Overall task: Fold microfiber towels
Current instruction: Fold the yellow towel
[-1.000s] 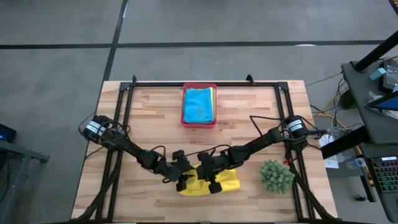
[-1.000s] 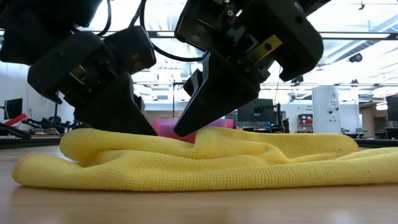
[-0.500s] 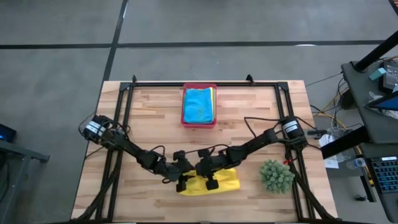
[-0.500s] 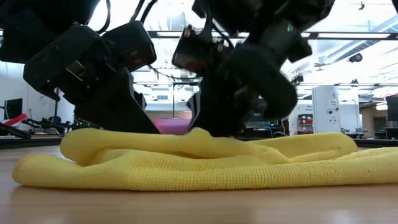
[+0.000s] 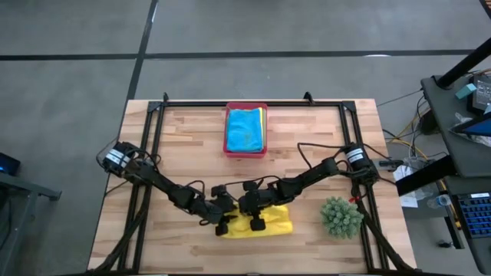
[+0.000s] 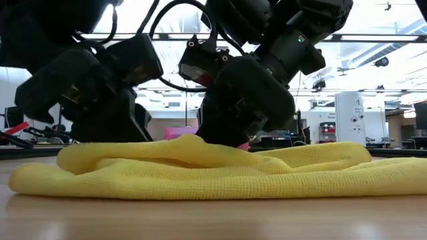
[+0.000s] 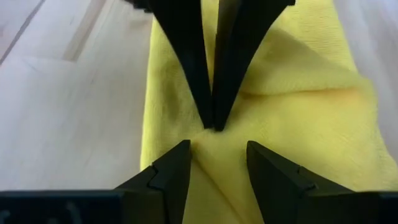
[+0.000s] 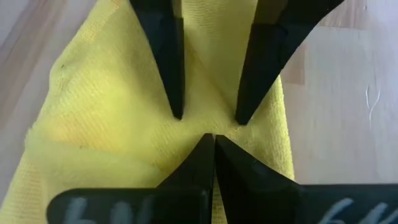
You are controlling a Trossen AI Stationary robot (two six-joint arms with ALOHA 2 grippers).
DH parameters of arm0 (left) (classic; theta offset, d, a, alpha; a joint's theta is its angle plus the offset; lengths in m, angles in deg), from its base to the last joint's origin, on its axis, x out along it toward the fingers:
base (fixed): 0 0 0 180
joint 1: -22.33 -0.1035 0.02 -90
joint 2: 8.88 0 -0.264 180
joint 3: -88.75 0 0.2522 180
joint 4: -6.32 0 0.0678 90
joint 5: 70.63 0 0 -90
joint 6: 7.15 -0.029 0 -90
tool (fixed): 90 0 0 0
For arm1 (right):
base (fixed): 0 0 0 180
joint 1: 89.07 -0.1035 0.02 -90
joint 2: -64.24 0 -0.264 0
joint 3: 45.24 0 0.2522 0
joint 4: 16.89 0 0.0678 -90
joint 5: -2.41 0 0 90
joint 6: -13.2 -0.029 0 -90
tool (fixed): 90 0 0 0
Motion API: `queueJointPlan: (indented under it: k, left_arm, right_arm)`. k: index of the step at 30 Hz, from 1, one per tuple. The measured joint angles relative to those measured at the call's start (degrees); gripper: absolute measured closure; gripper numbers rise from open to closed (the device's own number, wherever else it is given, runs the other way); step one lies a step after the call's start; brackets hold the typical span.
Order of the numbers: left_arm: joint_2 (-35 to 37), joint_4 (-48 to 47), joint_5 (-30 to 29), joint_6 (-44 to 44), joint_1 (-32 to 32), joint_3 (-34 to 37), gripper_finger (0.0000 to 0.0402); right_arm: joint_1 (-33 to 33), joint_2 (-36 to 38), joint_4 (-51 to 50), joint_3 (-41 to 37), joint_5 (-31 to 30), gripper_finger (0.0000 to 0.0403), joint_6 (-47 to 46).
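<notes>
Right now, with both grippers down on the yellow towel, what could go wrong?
The right gripper is shut and the left gripper open, tips facing close together over the yellow towel; they could collide. The towel is bunched in ridges, so the fold may come out crooked. The plant stands near the right arm.

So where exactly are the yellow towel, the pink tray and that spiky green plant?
yellow towel (image 5: 278, 222): high view, its bare right part.
pink tray (image 5: 245, 106): high view, the far rim.
spiky green plant (image 5: 341, 215): high view, the middle of its spikes.
</notes>
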Motion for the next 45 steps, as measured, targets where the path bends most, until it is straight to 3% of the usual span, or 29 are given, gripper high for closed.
queueJointPlan:
  k: [7, 15, 25, 31, 38, 45]
  left_arm:
    - [1.56, -1.25, -0.01, -0.04, 0.00, -0.02, 0.0259]
    - [1.54, -1.37, -0.04, -0.03, 0.00, 0.16, 0.0262]
    - [1.49, -1.21, 0.43, -0.04, -0.07, 0.24, 0.0329]
    - [1.45, -1.27, -2.20, -3.63, 0.04, -0.21, 0.0395]
    - [6.84, -3.82, -5.05, -12.11, 0.43, -1.33, 0.0401]
    - [10.98, -8.49, -7.17, -13.62, 1.26, -1.40, 0.0401]
  right_arm:
    - [-0.13, 3.94, -1.09, -0.02, -2.60, 0.0394, 1.58]
    - [-0.11, 3.19, -2.17, -0.47, -4.71, 0.0394, 1.86]
    - [-0.09, 2.17, -2.04, -0.59, -6.14, 0.0394, 1.44]
    - [-0.10, 2.17, -2.02, -0.59, -7.06, 0.0394, 1.39]
    - [0.02, 2.17, -2.00, -0.59, -10.76, 0.0394, 2.02]
    - [0.02, 5.12, -4.00, -0.57, -13.51, 0.0394, 3.80]
